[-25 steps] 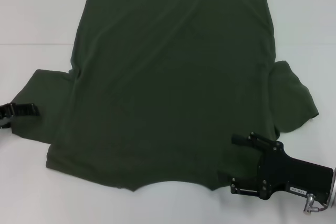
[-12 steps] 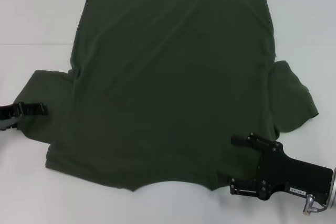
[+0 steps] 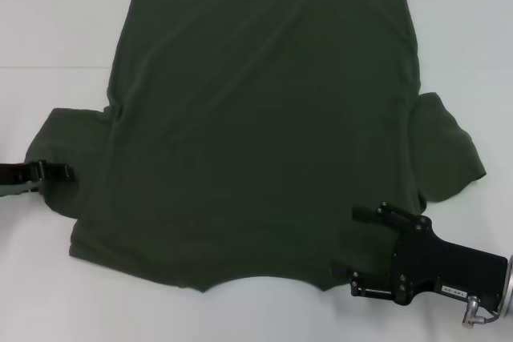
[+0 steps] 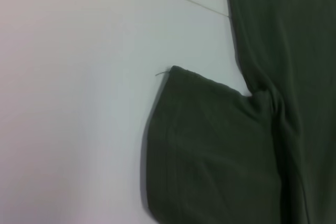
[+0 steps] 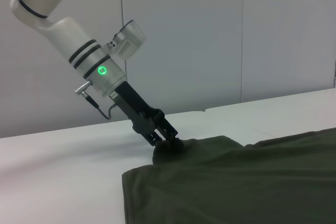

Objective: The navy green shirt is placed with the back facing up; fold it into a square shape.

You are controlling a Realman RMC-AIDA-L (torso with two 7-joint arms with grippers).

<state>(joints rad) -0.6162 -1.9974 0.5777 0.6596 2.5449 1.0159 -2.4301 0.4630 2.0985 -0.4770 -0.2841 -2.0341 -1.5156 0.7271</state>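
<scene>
The navy green shirt (image 3: 256, 118) lies spread flat on the white table (image 3: 48, 22), plain side up, with its hem at the far edge and the neckline toward me. My left gripper (image 3: 60, 172) reaches in low from the left edge onto the left sleeve (image 4: 210, 150). In the right wrist view this left gripper (image 5: 167, 139) has its tip in the sleeve, and the shirt (image 5: 236, 182) humps up a little there. My right gripper (image 3: 358, 247) is open and straddles the shirt's near right shoulder corner, one finger above the cloth and one above its near edge.
The right sleeve (image 3: 449, 150) lies curled at the shirt's right side. Bare white table surrounds the shirt, with a thin seam line (image 3: 48, 67) running across at the far left. A pale wall (image 5: 210, 35) stands behind the table.
My left gripper has slid rightward from the sleeve's outer edge farther onto the sleeve. The right gripper and the shirt body have stayed put.
</scene>
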